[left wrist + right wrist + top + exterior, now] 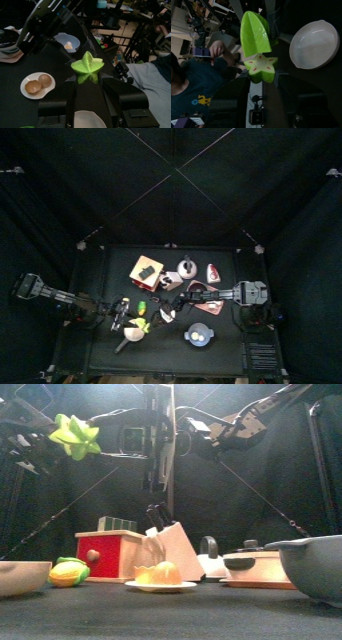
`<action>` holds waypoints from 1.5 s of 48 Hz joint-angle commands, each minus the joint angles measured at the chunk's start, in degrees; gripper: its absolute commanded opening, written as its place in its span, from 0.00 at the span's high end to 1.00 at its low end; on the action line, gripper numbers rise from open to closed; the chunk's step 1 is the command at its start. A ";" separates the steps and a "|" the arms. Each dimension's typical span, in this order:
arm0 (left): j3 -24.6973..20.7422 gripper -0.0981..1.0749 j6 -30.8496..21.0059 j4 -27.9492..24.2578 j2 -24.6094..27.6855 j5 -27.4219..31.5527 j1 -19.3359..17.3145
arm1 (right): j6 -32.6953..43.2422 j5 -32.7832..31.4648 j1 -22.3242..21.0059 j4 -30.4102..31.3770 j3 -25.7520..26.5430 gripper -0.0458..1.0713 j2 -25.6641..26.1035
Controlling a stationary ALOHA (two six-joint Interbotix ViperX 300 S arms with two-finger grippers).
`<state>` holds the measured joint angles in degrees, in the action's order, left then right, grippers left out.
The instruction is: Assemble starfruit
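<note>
On table, blue bowl [66, 41] holding small white piece [68, 46]

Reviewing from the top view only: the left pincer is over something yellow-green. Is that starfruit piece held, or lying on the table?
Observer: Held. The front view shows the starfruit piece raised high above the table.
Operator: Is it properly gripped?
Observer: In the left wrist view it sits between the two jaws of the left pincer, its star shape facing the camera.
Operator: Any other piece nearby?
Observer: The right wrist view shows a second piece held in the right pincer.
</note>
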<state>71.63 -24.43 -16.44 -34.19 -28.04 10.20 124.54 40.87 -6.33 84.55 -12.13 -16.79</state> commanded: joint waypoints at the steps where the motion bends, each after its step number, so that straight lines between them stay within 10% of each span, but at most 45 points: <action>1: -0.70 0.36 0.09 1.41 0.09 0.00 0.00 | 0.44 0.44 -0.53 0.70 2.11 0.40 1.14; 72: -0.62 0.36 -0.09 2.02 0.09 1.41 0.09 | 1.85 1.14 -2.11 4.75 5.54 0.40 -0.53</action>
<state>71.63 -24.43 -14.59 -34.19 -26.46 10.20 126.56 41.75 -8.09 89.38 -8.35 -18.46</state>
